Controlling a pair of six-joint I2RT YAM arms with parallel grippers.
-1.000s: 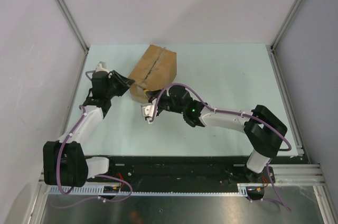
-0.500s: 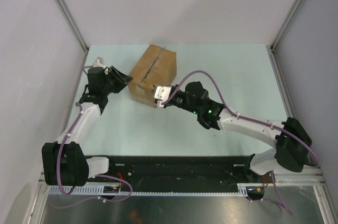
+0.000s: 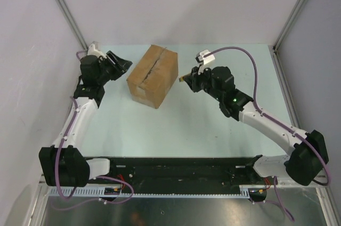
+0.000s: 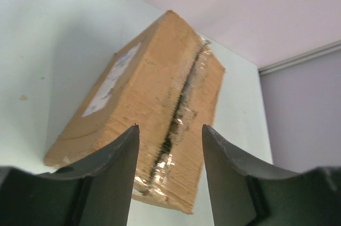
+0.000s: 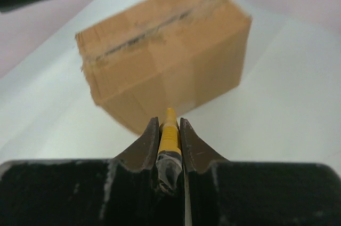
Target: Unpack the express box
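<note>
– Left pincer (image 3: 123,64) has backed off to the far left of the table (image 3: 213,124), jaws apart with nothing between them. A second ago it was pressed against the near-left corner of the express box (image 3: 153,75).
– And the box itself?
– It sits where it was, skewed on the table between the two arms, flaps down, white label (image 4: 109,82) on its left side. Nothing touches it now.
– The seam?
– In the left wrist view the centre seam (image 4: 178,109) shows a dark gap with ragged tape along it (slit, I'd judge, though I can't tell whether end to end).
– Right side?
– Right pincer (image 3: 191,81) has swung from the box's near face out to its right, clear of the cardboard. It is clamped on the yellow utility knife (image 5: 169,132), tip towards the box.
– Meaning?
– The cutting looks finished, I'd say. The flaps are not yet lifted; the free left pincer seems better placed for that, while the knife wants parking.
</note>
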